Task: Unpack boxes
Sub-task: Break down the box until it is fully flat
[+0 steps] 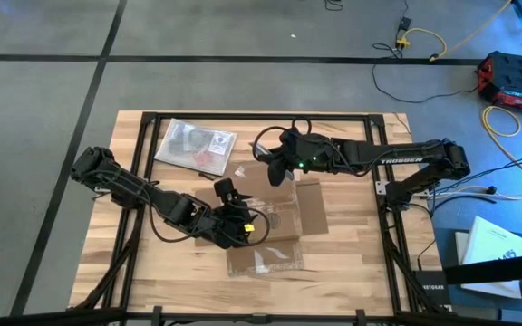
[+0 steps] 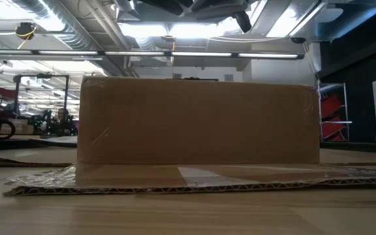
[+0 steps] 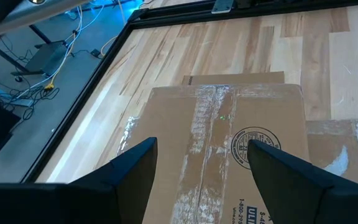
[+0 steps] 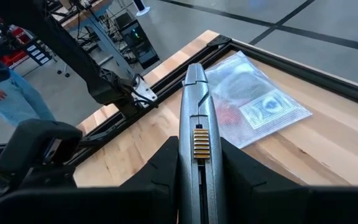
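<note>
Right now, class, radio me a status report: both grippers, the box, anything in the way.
Left gripper open over the cardboard box. Right gripper shut on a grey tool, above the box's far edge. Plastic bag lies apart, clear of the box.

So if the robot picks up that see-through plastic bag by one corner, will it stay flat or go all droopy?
Probably droopy. The clear plastic bag looks like thin, crinkly film, so it would likely sag from one corner. It lies quite flat on the table with only flat-looking things inside, so it is probably light. The shiny film may also be a bit slippery to pinch.

Clear plastic bag (image 1: pixel 194 145) lies on wooden table (image 1: pixel 352 272).
</note>
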{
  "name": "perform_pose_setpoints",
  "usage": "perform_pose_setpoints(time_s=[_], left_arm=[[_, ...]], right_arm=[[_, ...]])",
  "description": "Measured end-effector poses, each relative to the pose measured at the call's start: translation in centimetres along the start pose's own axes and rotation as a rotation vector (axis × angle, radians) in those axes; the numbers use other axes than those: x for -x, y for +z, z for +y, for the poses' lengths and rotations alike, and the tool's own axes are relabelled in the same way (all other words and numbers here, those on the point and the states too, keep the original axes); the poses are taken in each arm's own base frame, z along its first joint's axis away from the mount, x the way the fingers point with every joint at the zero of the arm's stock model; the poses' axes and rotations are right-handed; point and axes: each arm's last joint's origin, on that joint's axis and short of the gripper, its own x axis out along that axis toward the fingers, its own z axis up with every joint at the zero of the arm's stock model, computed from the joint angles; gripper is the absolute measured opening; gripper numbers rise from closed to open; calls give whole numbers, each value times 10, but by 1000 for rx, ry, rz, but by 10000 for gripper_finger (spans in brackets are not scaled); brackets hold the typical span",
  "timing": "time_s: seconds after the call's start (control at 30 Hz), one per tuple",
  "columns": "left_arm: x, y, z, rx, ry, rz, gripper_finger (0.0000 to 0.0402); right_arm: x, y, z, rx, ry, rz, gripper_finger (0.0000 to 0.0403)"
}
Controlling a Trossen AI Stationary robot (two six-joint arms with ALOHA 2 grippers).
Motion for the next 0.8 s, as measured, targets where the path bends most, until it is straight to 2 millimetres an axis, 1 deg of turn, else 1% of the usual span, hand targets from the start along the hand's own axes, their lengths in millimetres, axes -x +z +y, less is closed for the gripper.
perform_pose_setpoints(time_s=[0.23, 0.4, 0.47, 0.5, 0.63, 0.8], left_arm=[[0, 0, 0, 0, 0, 0, 239], [0, 0, 0, 0, 0, 0, 239], [0, 0, 0, 0, 0, 0, 239], [0, 0, 0, 0, 0, 0, 239], [0, 0, 0, 0, 0, 0, 239], [0, 0, 0, 0, 1, 0, 239]], right_arm=[[-1, 0, 0, -26, -4, -7, 58], [-2, -6, -4, -48, -42, 49, 58], [-2, -12, -10, -30, -105, 88, 58], [-4, -16, -16, -22, -127, 112, 58], [-11, -24, -37, -43, -102, 220, 58], [0, -29, -47, -24, -97, 254, 58]])
